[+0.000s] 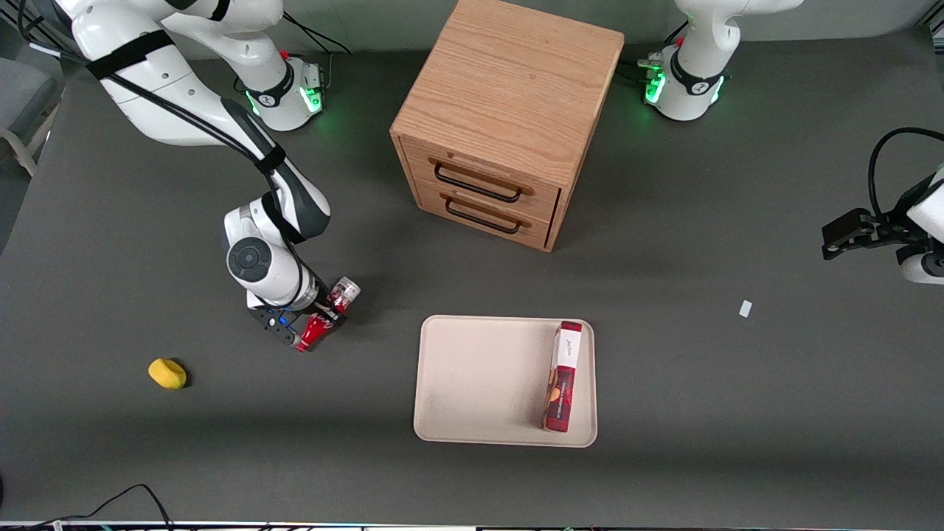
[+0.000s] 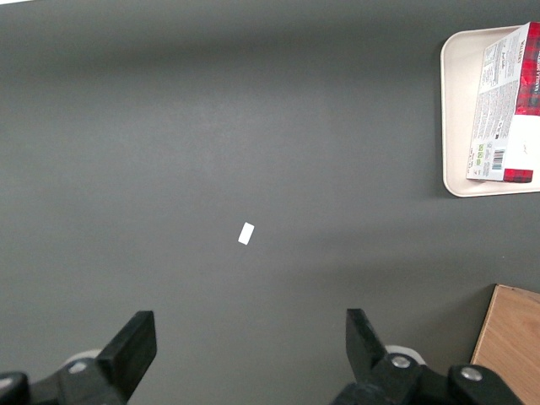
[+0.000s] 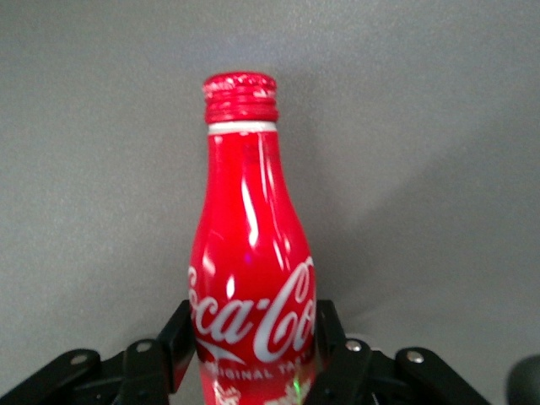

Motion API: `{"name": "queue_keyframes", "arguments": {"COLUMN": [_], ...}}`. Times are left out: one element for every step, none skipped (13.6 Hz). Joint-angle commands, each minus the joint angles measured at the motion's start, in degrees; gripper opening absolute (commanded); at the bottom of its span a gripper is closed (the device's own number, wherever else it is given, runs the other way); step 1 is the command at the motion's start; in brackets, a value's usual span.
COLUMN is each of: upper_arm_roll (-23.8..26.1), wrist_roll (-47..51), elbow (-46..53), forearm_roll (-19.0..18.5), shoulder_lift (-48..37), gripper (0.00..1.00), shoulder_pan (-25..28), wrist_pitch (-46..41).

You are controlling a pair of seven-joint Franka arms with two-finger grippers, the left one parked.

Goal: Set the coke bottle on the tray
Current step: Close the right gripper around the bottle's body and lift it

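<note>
The coke bottle, slim and red with white script, is held between the fingers of my right gripper. Its silver flat end points toward the cabinet and its red neck toward the front camera. It sits low over the table, beside the tray toward the working arm's end. In the right wrist view the gripper is shut on the bottle's body, with the capped neck sticking out past the fingers. The beige tray lies nearer the front camera than the cabinet. The tray also shows in the left wrist view.
A red-and-white box lies along one edge of the tray, also seen in the left wrist view. A wooden two-drawer cabinet stands mid-table. A yellow object lies toward the working arm's end. A white scrap lies toward the parked arm's end.
</note>
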Motion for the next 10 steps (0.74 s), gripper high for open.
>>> {"name": "queue_keyframes", "arguments": {"upper_arm_roll": [-0.06, -0.06, -0.06, 0.11, 0.72, 2.29, 4.22, 5.37, 5.47, 6.08], "wrist_roll": [1.80, 1.62, 0.93, 0.66, 0.48, 0.39, 0.39, -0.04, -2.92, -6.95], "elbow": [0.48, 0.75, 1.62, 3.28, 6.26, 10.29, 15.03, 20.21, 25.48, 30.49], "forearm_roll": [-2.10, -2.10, -2.10, -2.18, -2.44, -2.45, -2.45, -2.71, -3.84, -4.64], "shoulder_lift": [0.67, 0.24, -0.46, -1.08, -1.17, -1.08, -0.47, 0.14, 1.28, 2.86], "gripper": [0.18, 0.06, 0.00, 0.00, 0.00, 0.00, 0.00, 0.00, 0.00, 0.00], "shoulder_pan": [-0.15, -0.06, 0.11, 0.29, 0.46, 0.47, 0.47, 1.42, 3.17, 4.15], "wrist_pitch": [1.93, 1.76, 1.41, -0.16, -3.57, -7.78, -12.18, -16.57, -20.27, -23.35]}}
